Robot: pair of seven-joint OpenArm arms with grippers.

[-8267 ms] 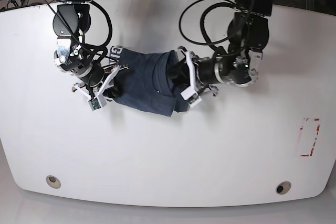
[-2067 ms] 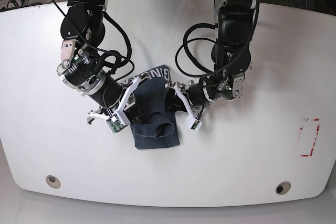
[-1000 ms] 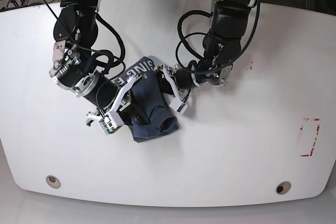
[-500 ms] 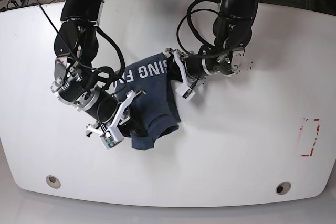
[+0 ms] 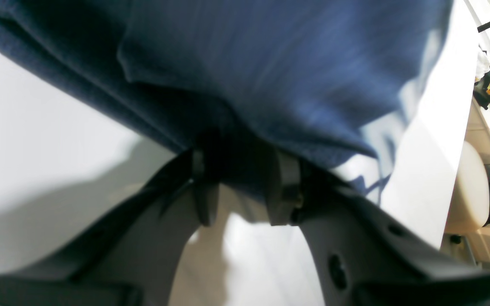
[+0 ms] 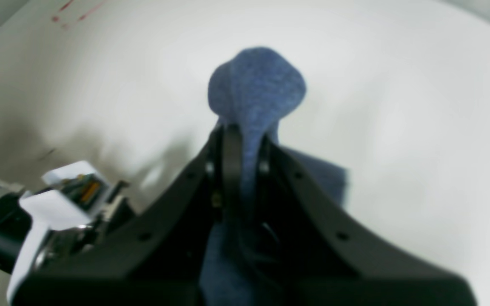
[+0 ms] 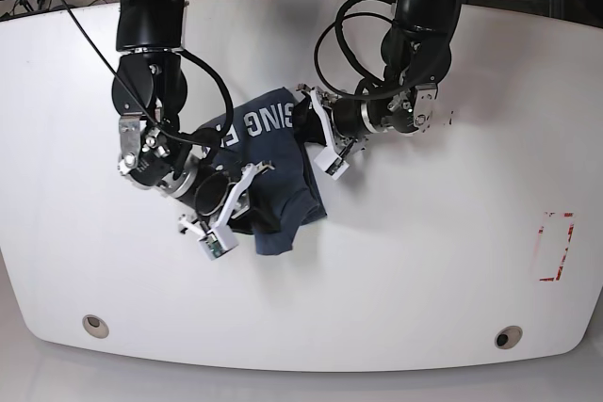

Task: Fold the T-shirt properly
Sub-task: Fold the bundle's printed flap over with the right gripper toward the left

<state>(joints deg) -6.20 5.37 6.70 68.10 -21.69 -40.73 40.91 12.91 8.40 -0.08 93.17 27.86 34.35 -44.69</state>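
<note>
The table [image 7: 452, 261] carried the shirt [image 7: 273, 176], bunched in a soft heap at its middle between both arms. It looked light and limp, best taken at hems or shoulder seams. The right gripper [image 6: 240, 148] was clamped on a fold, the left gripper [image 5: 240, 187] pinched a thicker wad.

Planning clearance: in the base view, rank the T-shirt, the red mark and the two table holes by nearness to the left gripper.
1. Dark blue T-shirt, held in the left gripper.
2. Red rectangular mark, table's right edge.
3. Hole, front right.
4. Hole, front left; too close to the other hole to separate.
</note>
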